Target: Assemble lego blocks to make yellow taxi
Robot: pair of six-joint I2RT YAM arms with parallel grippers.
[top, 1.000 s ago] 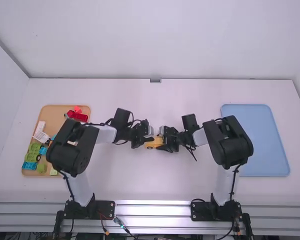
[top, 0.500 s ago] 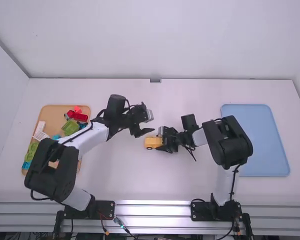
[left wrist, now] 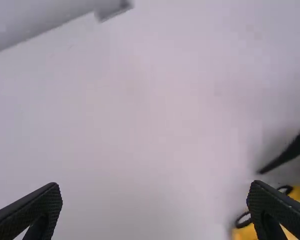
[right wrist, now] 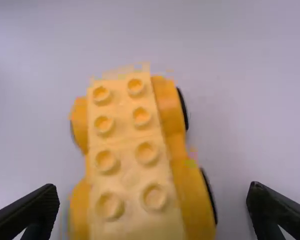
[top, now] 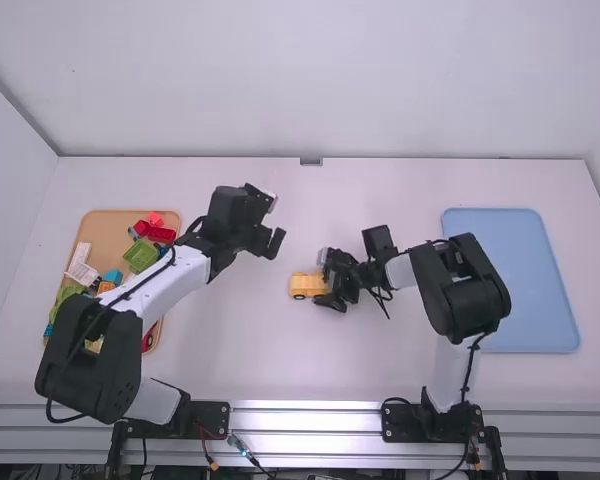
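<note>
The yellow taxi (top: 305,286) sits wheels down near the middle of the white surface (top: 430,370), its length running left to right. Its pale yellow top carries two rows of round studs (right wrist: 147,152), with deeper orange-yellow sides and black wheels (right wrist: 209,196) below.

The right gripper (top: 327,284) is at the taxi's right end. Its jaws are spread, with that end between them; the right wrist view shows a space on each side of it.

The left gripper (top: 265,242) is to the left and on the far side of the taxi, apart from it, with its jaws also wide apart. The left wrist view catches part of the taxi past one jaw, and a dark tip of the right gripper near it.

At the left lies a tan tray (top: 107,226) with red blocks (top: 161,235), a green block (top: 140,255), a blue block (top: 113,276) and a white piece (top: 82,273) whose markings are too small to read. The left arm covers some of it. A blue tray (top: 528,290) lies at the right.
</note>
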